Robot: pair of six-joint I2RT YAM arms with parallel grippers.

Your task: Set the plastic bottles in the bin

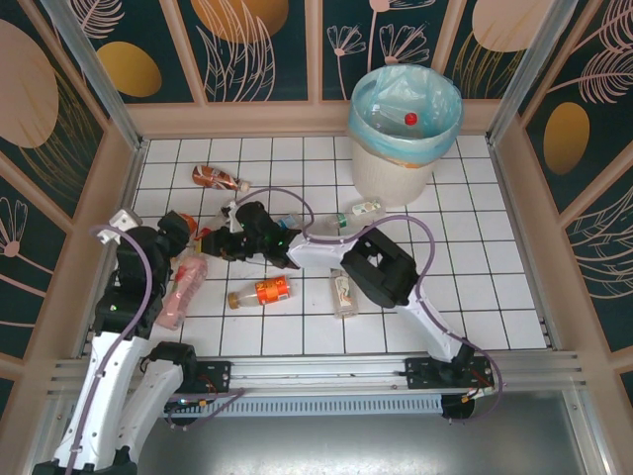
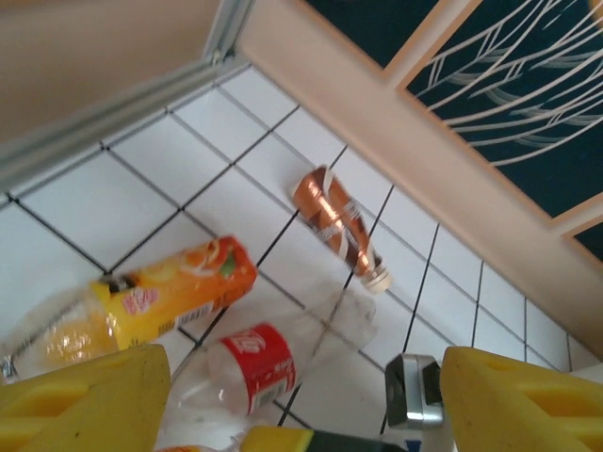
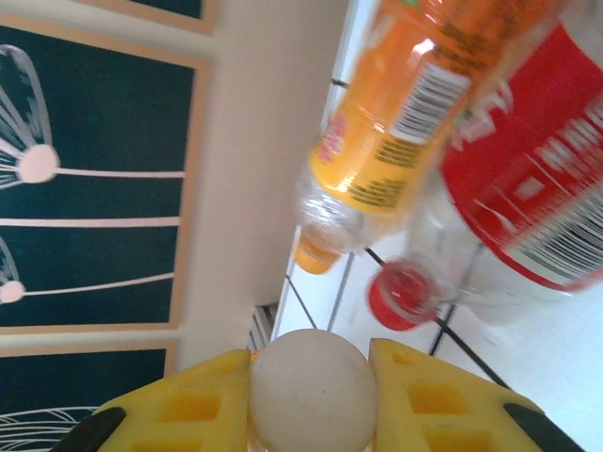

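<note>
The bin stands at the back right, lined with a blue bag, with a red-capped bottle inside. Plastic bottles lie on the tiles: a brown one, an orange-labelled one and a clear one. My right gripper reaches far left and is shut on a white round cap; what lies under the cap is hidden. Just past it lie an orange-labelled bottle and a red-labelled bottle. My left gripper hangs open above a red-labelled clear bottle, beside an orange-labelled bottle.
A pinkish bottle is beside the left arm and a small bottle lies near the bin. The wooden side wall runs close to both grippers. The right arm stretches across the middle tiles.
</note>
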